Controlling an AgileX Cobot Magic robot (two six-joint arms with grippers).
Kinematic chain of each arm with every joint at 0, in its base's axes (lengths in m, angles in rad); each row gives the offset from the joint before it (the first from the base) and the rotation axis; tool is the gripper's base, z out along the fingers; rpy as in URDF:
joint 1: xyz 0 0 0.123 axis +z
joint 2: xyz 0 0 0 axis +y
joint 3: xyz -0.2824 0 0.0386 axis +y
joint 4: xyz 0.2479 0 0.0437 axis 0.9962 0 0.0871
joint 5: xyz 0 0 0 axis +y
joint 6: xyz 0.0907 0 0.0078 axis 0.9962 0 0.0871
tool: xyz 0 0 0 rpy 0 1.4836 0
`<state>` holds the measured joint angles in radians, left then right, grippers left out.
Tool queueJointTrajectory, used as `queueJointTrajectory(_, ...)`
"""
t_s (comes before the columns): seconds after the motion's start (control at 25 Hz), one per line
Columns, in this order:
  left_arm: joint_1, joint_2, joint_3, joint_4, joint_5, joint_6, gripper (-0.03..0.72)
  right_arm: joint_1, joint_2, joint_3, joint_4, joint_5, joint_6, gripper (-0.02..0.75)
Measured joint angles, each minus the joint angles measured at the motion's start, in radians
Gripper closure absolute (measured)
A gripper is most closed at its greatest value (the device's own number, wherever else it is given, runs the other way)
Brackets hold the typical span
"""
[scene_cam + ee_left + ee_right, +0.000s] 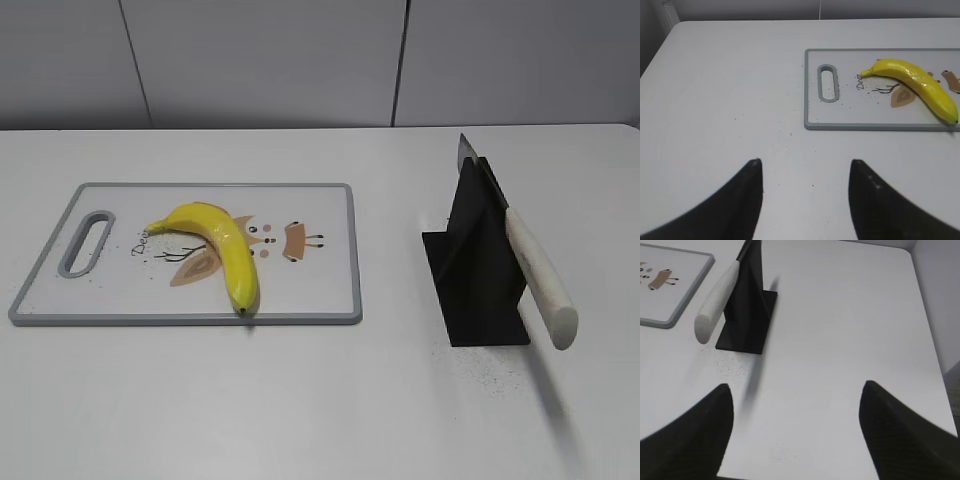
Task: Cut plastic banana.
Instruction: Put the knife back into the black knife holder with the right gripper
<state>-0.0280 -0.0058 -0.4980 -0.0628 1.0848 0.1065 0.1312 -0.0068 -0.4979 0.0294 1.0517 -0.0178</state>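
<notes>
Plastic banana [218, 246] lies on the cutting board [320, 300] at left-centre of the exterior frame, stem end toward the board's handle slot [87, 243], dark tip at the board's near edge. Untouched, not yet cut. Knife [525, 265] sits slanted in a black knife stand [478, 270] at right of frame, white handle sticking out toward the camera, blade tip poking above the stand.

Neither arm shows in the exterior view. Left gripper [805, 167] is open wide w/ nothing between the fingers, over bare bench [300, 400], board at upper right of its wrist view. Right gripper [795, 390] also open wide & empty, knife stand at upper left of its view.

Step in hand, my read: fetch the knife w/ the right gripper. To do well: approach the handle from its free end, close across the mid-handle, pull out along the slot's slant so the stand doesn't tip or drag. Left gripper probably should pin the banana near the stem end, clear of the cut line. Glossy curved skin likely rolls, so hold before cutting.
</notes>
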Motion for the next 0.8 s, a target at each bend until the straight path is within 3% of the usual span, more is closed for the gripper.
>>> queueJointTrajectory(0.8, 0.000, 0.000, 0.000, 0.000, 0.000, 0.000, 0.171, -0.033, 0.000, 0.000, 0.000, 0.000, 0.000, 0.146)
